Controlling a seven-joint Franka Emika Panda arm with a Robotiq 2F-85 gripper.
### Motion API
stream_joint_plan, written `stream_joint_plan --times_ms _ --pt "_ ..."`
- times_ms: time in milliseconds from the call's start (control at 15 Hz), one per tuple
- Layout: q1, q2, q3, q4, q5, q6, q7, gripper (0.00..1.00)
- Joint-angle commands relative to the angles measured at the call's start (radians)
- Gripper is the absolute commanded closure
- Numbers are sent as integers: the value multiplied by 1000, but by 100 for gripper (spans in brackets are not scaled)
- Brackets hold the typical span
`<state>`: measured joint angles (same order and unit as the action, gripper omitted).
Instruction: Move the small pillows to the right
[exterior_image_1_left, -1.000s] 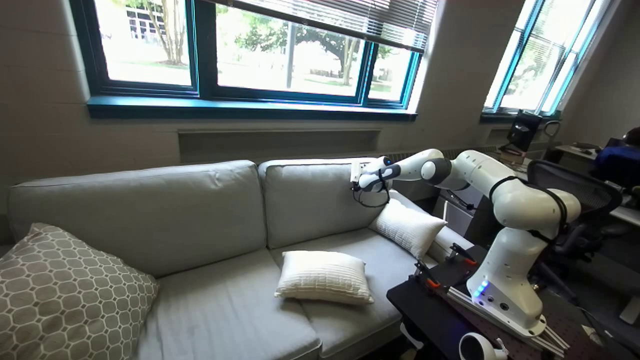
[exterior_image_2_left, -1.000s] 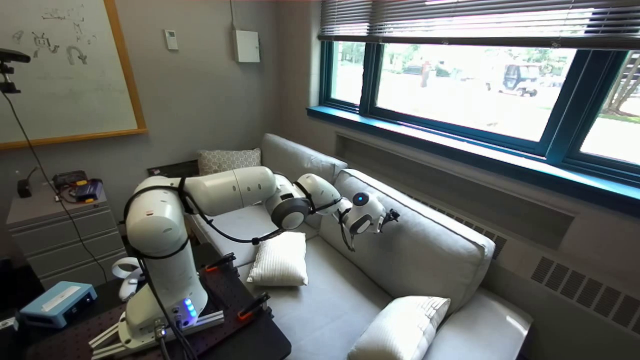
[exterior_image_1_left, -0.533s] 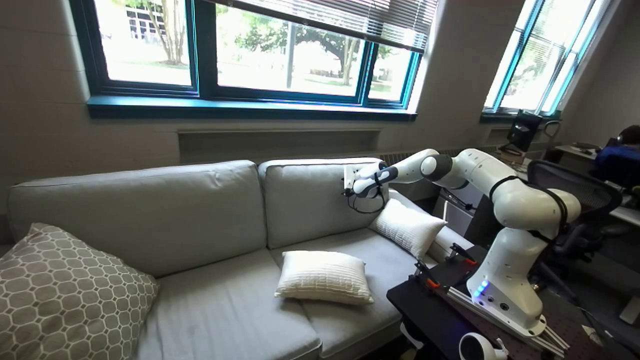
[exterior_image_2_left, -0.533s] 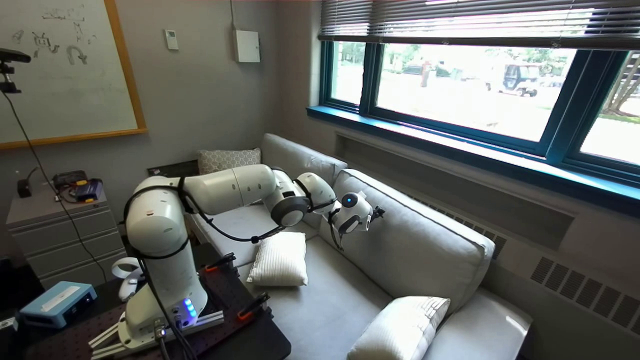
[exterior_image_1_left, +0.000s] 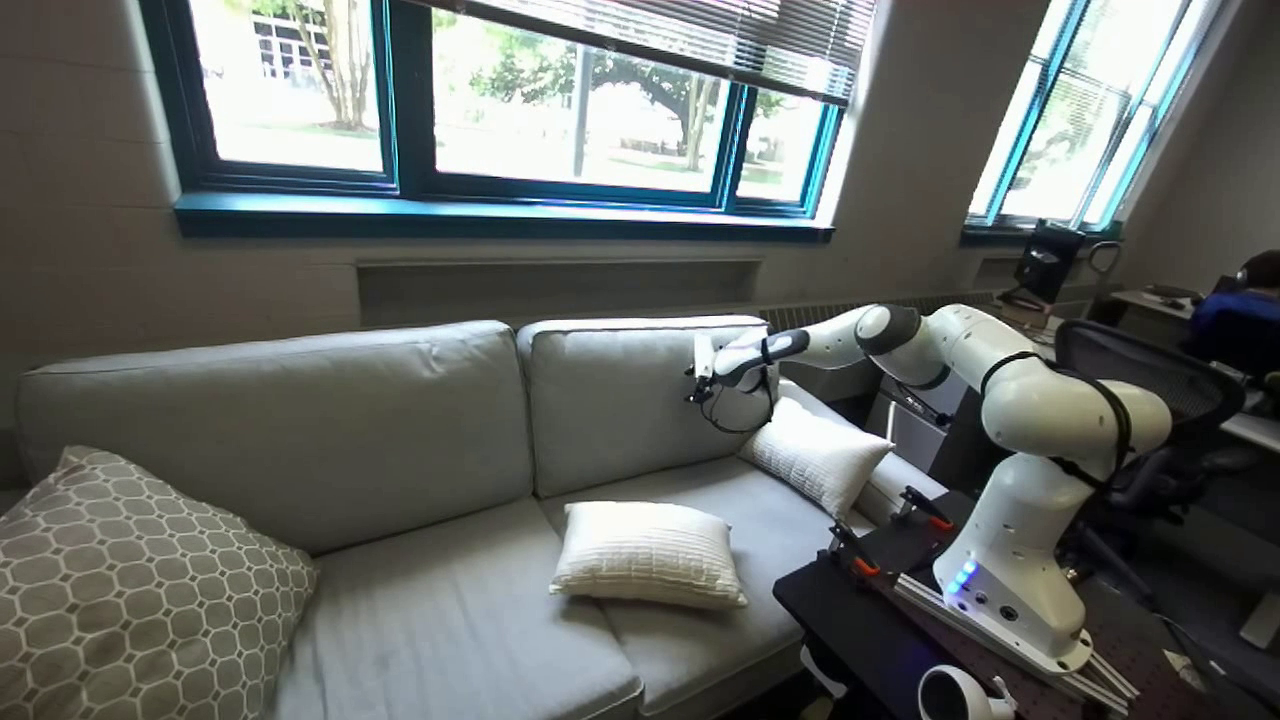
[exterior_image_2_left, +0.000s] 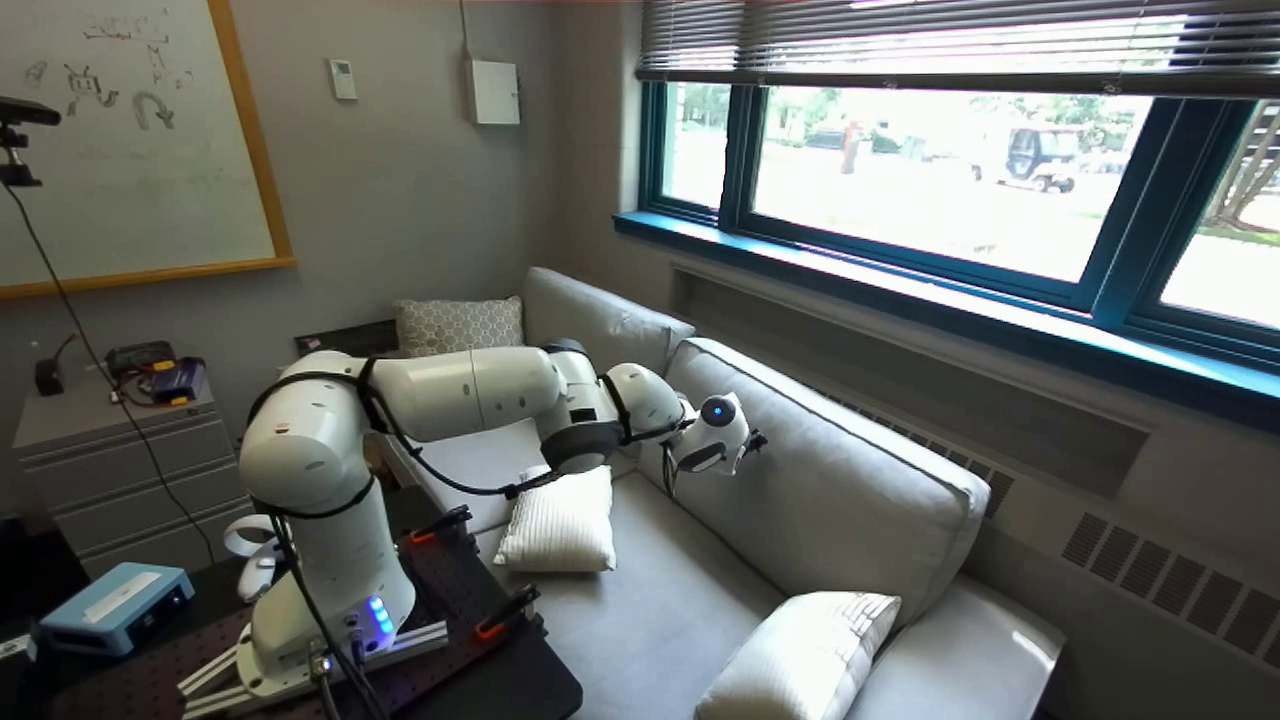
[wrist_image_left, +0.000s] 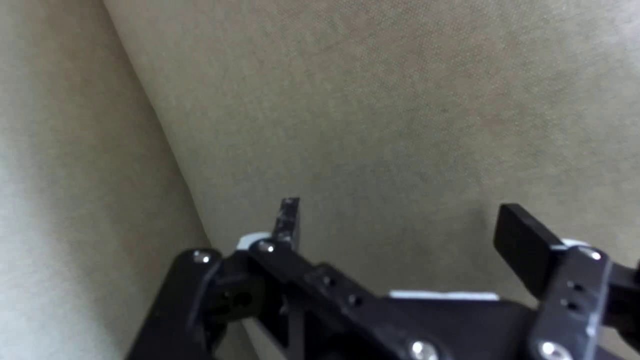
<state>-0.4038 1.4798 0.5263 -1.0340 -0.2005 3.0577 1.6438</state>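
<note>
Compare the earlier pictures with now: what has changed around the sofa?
The end effector, carried by the Panda arm, has shifted slightly along the sofa backrest toward the grey patterned pillow, and a bit lower. Nothing was grasped or released; its jaws stand open. The mid-sofa small pillow, armrest-side small pillow and grey patterned pillow stayed put.

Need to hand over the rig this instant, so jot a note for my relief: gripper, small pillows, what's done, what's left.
Gripper: open, holding nothing, near a backrest cushion.
Middle off-white pillow: lying near the middle of the sofa.
End off-white pillow: by the armrest, farther right in both exterior views.
Done: the end off-white pillow seems to be on the right side; how it got there doesn't show.
Remaining: probably grasp the middle off-white pillow and move it right, beside the other.
</note>
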Motion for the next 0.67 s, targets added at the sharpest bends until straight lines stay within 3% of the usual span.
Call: stream_joint_plan --times_ms 0,333,600 --pt "-9 -3 31 6 68 -142 68 0" --pt "14 -47 10 -25 117 -343 187 0" --pt "88 -30 2 31 103 -508 238 0"
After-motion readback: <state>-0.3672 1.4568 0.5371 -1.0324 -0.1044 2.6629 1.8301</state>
